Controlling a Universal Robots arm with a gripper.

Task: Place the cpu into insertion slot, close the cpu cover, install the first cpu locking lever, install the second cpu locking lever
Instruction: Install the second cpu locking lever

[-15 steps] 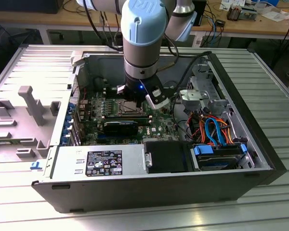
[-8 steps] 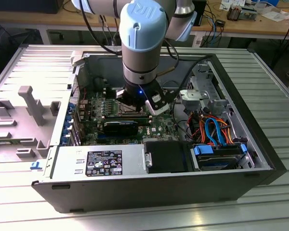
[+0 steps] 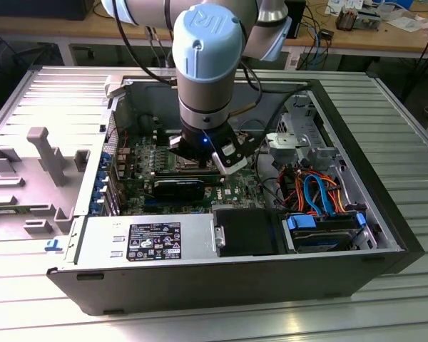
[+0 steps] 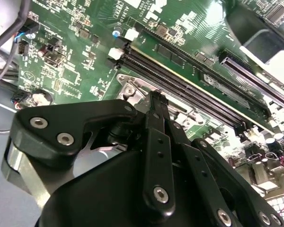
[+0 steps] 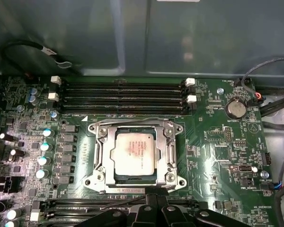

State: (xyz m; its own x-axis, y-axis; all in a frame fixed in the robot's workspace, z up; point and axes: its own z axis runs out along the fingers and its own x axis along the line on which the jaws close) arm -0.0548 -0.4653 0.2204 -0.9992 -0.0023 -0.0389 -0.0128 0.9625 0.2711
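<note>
The first wrist view gives us the clearest look at the work: the cpu (image 5: 134, 152) lies flat in the insertion slot (image 5: 100, 161), and the cpu cover (image 5: 169, 142) is folded down around it, its window framing the silver top. From this we judge the first two steps done, with the levers the part in hand, though we cannot make out whether either lever is latched. The memory slots (image 5: 123, 97) run just beside the socket on the green board (image 5: 217, 142). In the exterior view the arm reaches down into the open computer case (image 3: 221, 278) and the gripper (image 3: 203, 151) hangs low over the board, near the socket. In the second wrist view the gripper's black fingers (image 4: 156, 142) appear pressed together into one narrow tip, pinching nothing that we can see, with the tip just above the silver corner of the socket frame (image 4: 128, 90). The risks we see are these: a narrow tip may slip off a thin springy lever and strike the board or the memory slots; pushing down off line could bend the cover; and the cables (image 3: 317, 192) on the exterior view's right could snag the wrist.
</note>
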